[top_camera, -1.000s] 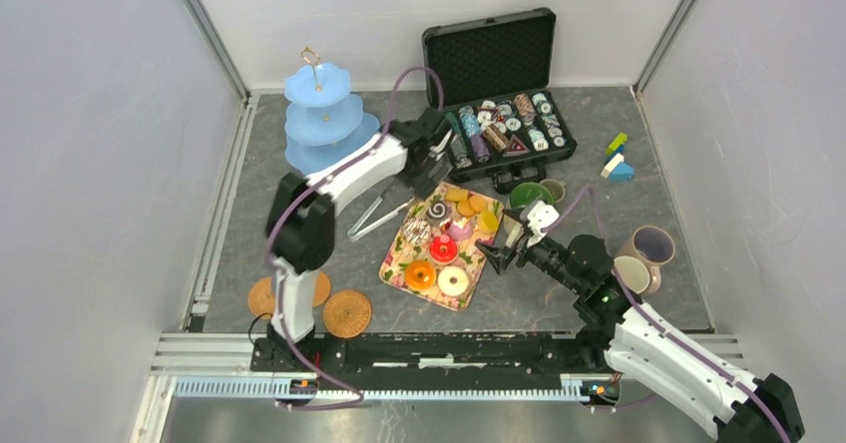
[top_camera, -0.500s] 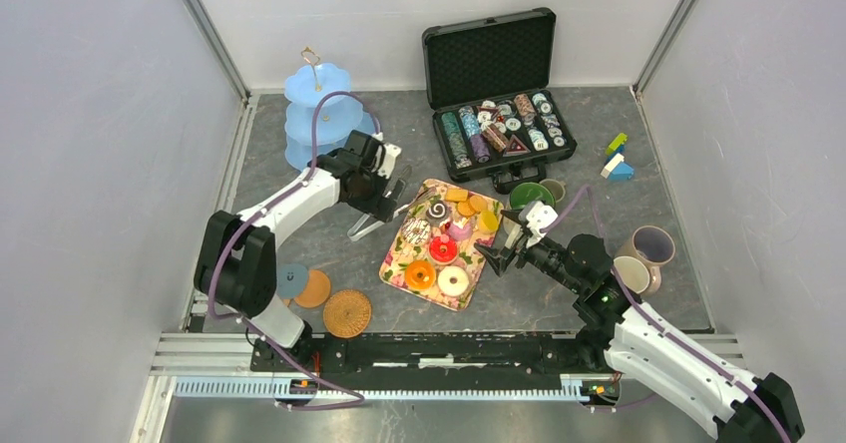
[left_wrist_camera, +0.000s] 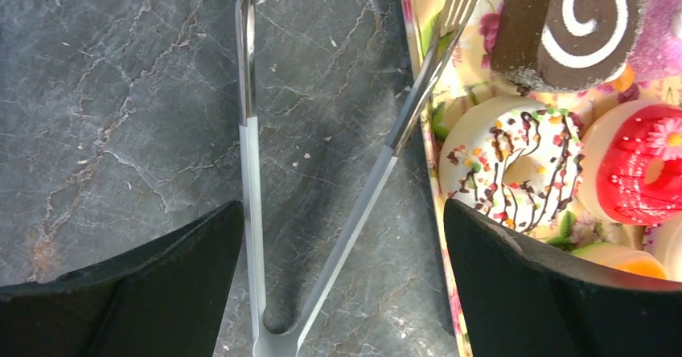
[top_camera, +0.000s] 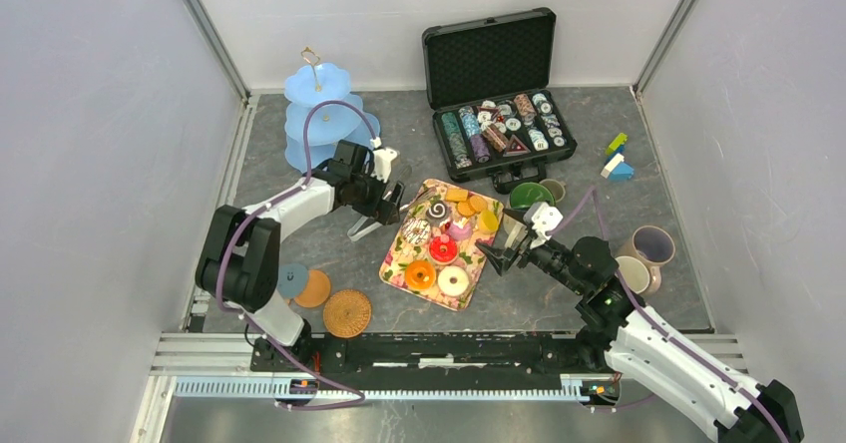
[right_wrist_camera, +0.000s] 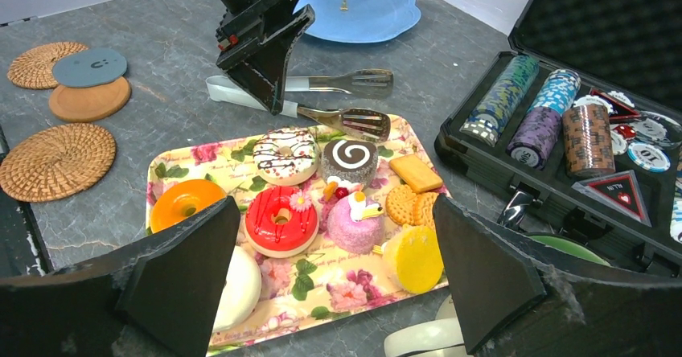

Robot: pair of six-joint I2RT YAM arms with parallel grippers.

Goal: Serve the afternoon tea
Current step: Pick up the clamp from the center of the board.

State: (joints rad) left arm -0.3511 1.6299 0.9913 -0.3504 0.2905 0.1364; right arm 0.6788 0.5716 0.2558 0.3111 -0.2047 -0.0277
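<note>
A floral tray (top_camera: 395, 256) holds an orange donut (top_camera: 419, 274), a white donut (top_camera: 453, 281), a red donut (top_camera: 443, 249), a sprinkled donut (left_wrist_camera: 515, 160), a swirl cake (left_wrist_camera: 563, 19), a pink cake (right_wrist_camera: 354, 220) and biscuits (right_wrist_camera: 410, 200). Metal tongs (left_wrist_camera: 249, 172) lie on the table, one blade over the tray's far left edge. My left gripper (left_wrist_camera: 342, 212) hangs open right over the tongs, its fingers on either side of the handles without touching. At the tray's right edge my right gripper (right_wrist_camera: 336, 204) stands open and empty, facing the cakes.
A blue three-tier stand (top_camera: 319, 114) is at the back left and an open poker chip case (top_camera: 499, 114) behind the tray. A green-lined mug (top_camera: 529, 196) and a lilac mug (top_camera: 650, 245) stand to the right. Coasters (top_camera: 346, 312) lie front left, blocks (top_camera: 617, 159) back right.
My left arm has pulled back from beside the chip case, leftward and down, and now sits over the tongs. The right arm has hardly moved.
</note>
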